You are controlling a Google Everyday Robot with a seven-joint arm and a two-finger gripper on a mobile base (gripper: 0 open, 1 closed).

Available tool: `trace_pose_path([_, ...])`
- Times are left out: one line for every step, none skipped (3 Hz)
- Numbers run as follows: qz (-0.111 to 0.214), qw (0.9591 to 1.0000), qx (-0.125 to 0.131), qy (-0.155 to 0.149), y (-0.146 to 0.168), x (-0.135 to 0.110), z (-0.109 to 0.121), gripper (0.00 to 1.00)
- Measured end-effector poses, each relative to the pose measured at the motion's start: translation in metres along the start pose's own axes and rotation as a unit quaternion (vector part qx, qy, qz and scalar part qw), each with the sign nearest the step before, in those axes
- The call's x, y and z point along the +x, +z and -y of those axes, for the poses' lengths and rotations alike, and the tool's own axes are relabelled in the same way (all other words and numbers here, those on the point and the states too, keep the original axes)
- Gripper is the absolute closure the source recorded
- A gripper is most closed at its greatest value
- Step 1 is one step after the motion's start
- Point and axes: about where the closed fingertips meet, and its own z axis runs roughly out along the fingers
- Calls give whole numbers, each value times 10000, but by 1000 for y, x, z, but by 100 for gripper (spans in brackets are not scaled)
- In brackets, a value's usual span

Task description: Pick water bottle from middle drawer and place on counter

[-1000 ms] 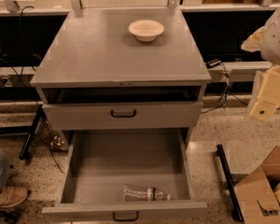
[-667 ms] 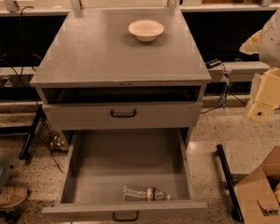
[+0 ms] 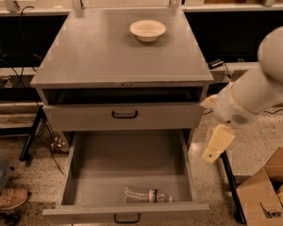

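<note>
The water bottle lies on its side on the floor of the open middle drawer, close to the drawer's front wall. The counter is the grey cabinet top, with a cream bowl near its back edge. My gripper hangs at the end of the white arm, to the right of the cabinet beside the open drawer's right wall. It is higher than the bottle and apart from it, and it holds nothing that I can see.
A closed drawer with a black handle sits above the open one, under a dark slot. A cardboard box and a black frame leg stand on the floor at right. A shoe shows at left.
My arm has swung left and down from the right edge, bringing the gripper next to the open drawer's right side. The bottle, bowl and drawers have not moved.
</note>
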Motion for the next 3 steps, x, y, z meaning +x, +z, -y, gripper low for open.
trace_pose_path([426,9982,-420,67,85,-8,-23,0])
trace_pose_path([425,9982,-421,65,85,-8,-23,0])
trace_pose_path([331,9982,-490,-32,117,1,-25,0])
